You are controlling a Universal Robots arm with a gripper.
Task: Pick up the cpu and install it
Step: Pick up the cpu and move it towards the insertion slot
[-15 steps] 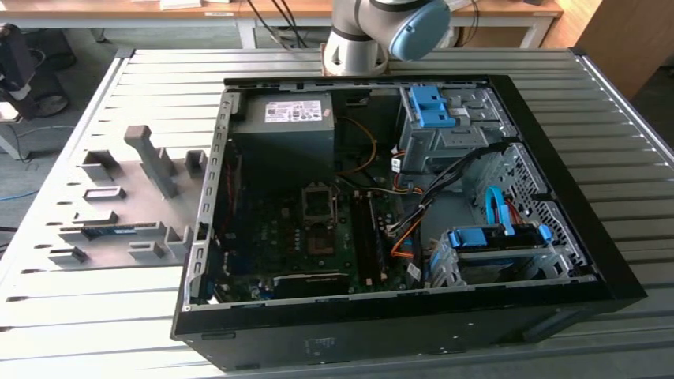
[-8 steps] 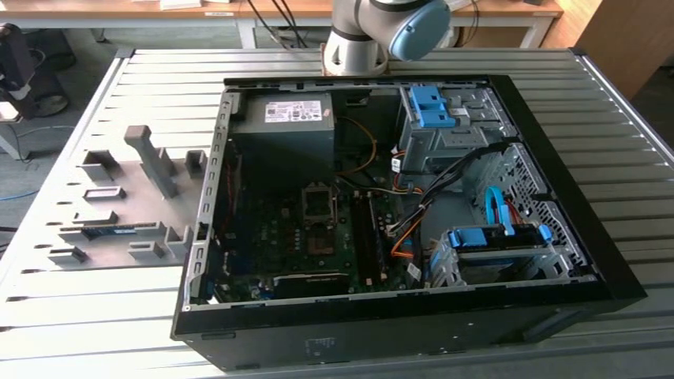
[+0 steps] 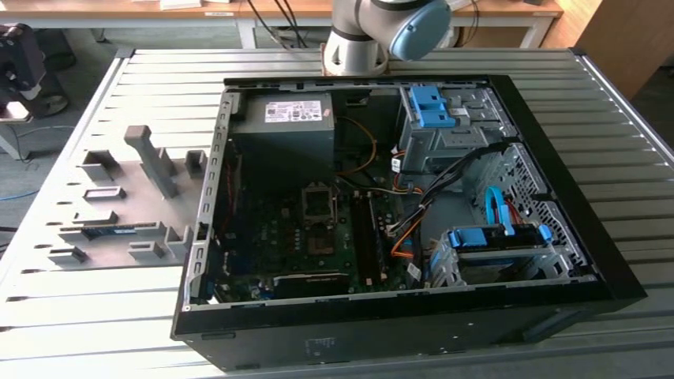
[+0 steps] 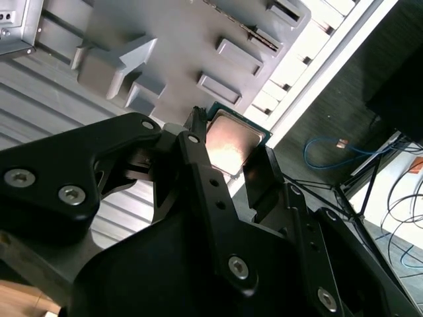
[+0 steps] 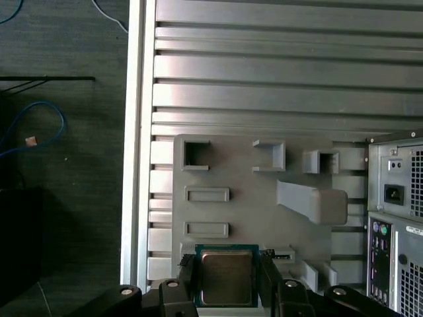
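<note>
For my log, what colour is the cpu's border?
Green, around the square silver-faced cpu; first wrist view.

You have the open computer case [image 3: 368,341] lying on the worktop [image 3: 632,158]. The fixture tray [image 3: 116,170] sits just beside it on the exterior view's left, and the arm's base [image 3: 356,51] stands behind it. Inside the case, the power supply [image 3: 282,130] is at the back. The socket frame [image 3: 319,201] lies in front of it, and the drive cages [image 3: 447,130] are toward the exterior view's right. In both wrist views the cpu [image 5: 227,276] sits gripped between the fingers of the tool [image 5: 228,282], over the fixture tray.
</note>
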